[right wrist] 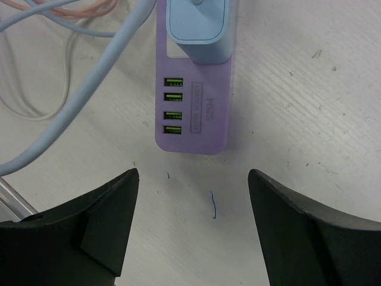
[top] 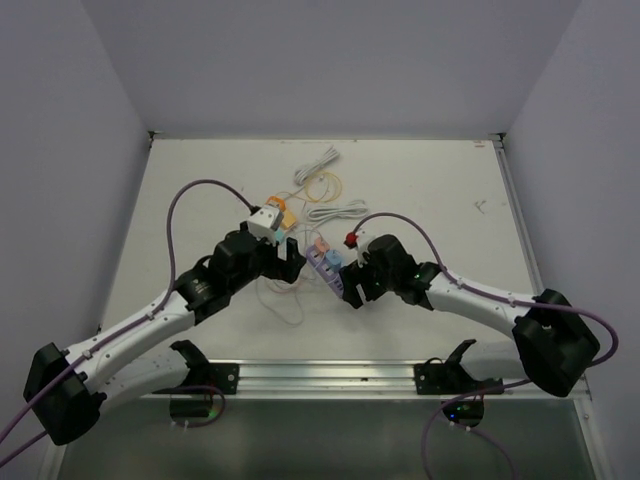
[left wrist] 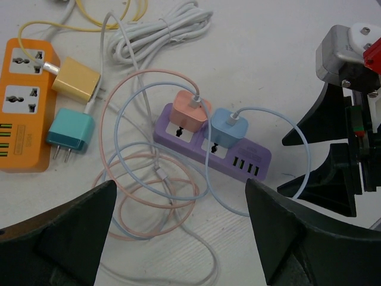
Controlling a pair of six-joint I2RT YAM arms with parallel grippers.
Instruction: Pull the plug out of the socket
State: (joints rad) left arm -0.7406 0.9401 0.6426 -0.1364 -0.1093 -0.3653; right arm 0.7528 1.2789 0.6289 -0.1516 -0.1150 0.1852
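Two plugs sat side by side in the purple socket strip on the table: pink plug, blue plug. Beside it the left gripper and right gripper hung with jaws apart, empty.

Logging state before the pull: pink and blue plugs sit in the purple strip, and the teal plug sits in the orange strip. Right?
Not quite. The teal plug lies loose beside the orange strip, prongs bare; the left wrist view shows it. The pink plug and blue plug do sit in the purple strip.
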